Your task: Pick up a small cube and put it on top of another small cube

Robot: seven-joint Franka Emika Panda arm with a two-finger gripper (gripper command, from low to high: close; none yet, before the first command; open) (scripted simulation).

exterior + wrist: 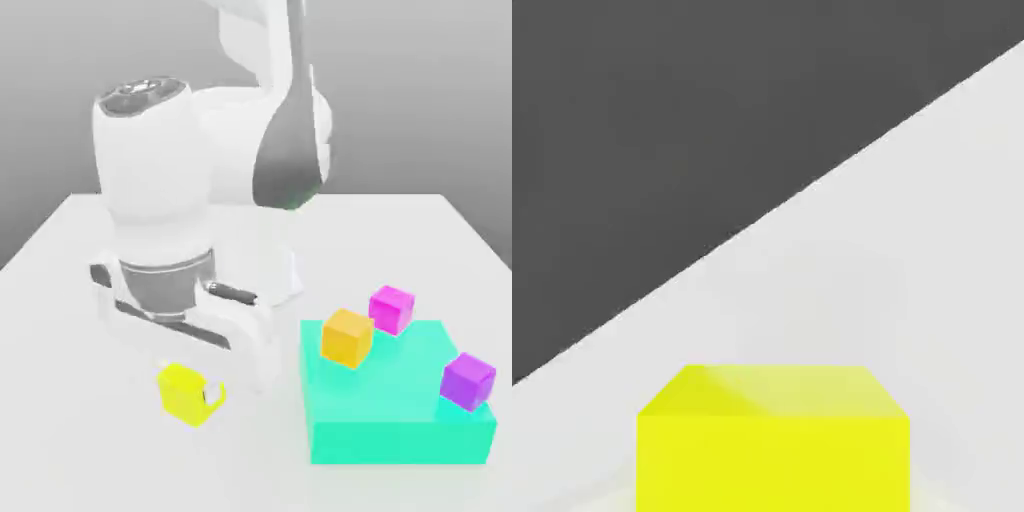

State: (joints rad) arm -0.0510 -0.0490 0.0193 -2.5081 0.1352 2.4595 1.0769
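Between gripper (190, 392) fingers | lemon-yellow cube (186, 392) clamped | above white table (60, 400)

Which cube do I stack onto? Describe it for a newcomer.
Find the teal block on the white table. Three cubes sit on it; take the amber cube at the corner nearest the arm. Its neighbours, the magenta cube and purple cube, aren't yellowish.
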